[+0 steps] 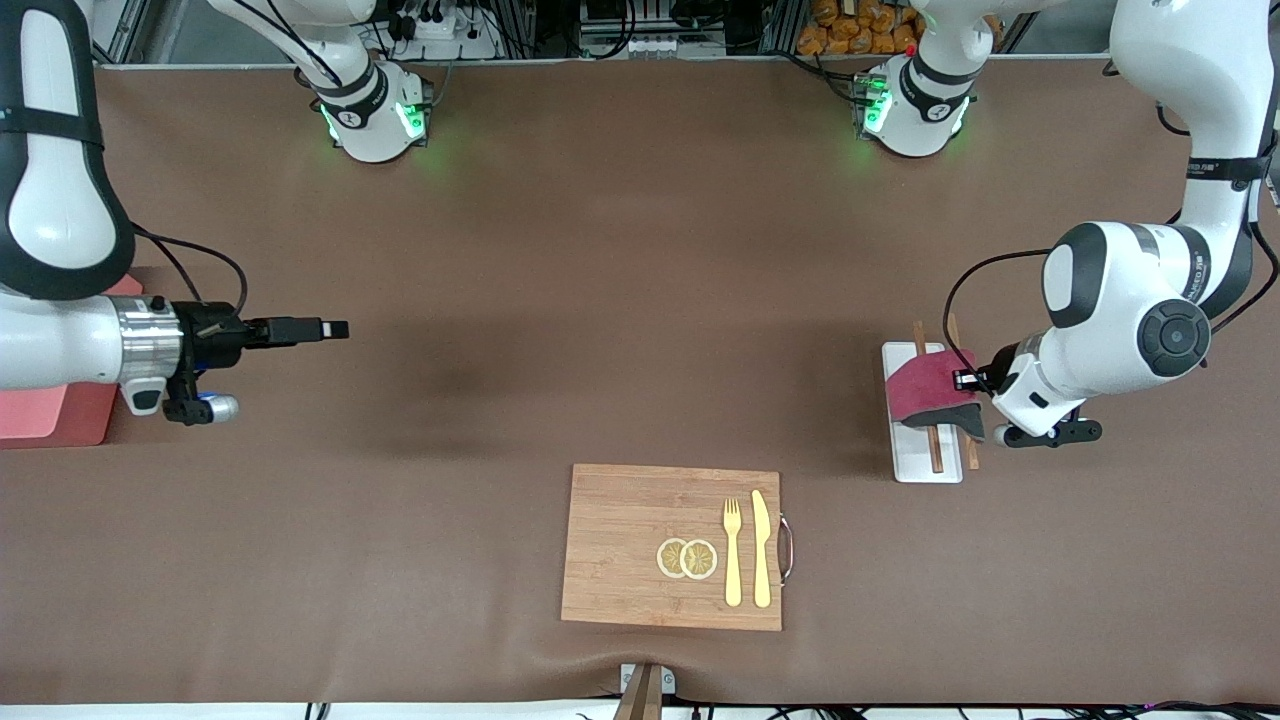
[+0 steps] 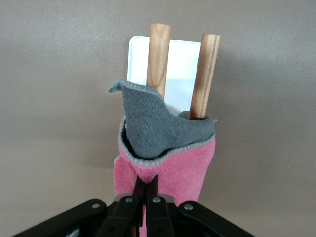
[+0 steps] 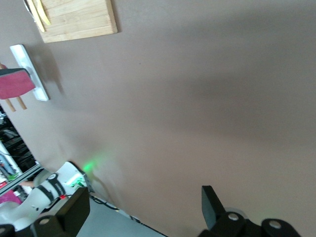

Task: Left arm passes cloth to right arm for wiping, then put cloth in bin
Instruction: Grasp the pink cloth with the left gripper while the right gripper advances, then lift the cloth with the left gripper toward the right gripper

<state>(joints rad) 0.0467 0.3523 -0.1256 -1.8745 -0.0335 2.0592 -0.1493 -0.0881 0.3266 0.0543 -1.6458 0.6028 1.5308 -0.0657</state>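
— Where's the cloth right now?

— At the left arm's end of the table, draped over the white tray and the two wooden sticks lying along it. Pink side out, with a grey flap of the underside folded over on top.

— Does anything have hold of it?

— Yes, the left claw. Its black fingers are pinched tight on the pink edge of the cloth.

— And the right arm?

— It waits at its own end of the table. The right claw hangs over bare table, fingers spread wide with nothing between them. The pink bin sits under that arm's wrist, mostly covered by it.

— Anything else on the table?

— A wooden cutting board, nearer the front camera than the tray, around the middle. On it lie two lemon slices, overlapping, and beside them a yellow fork and a yellow knife side by side.
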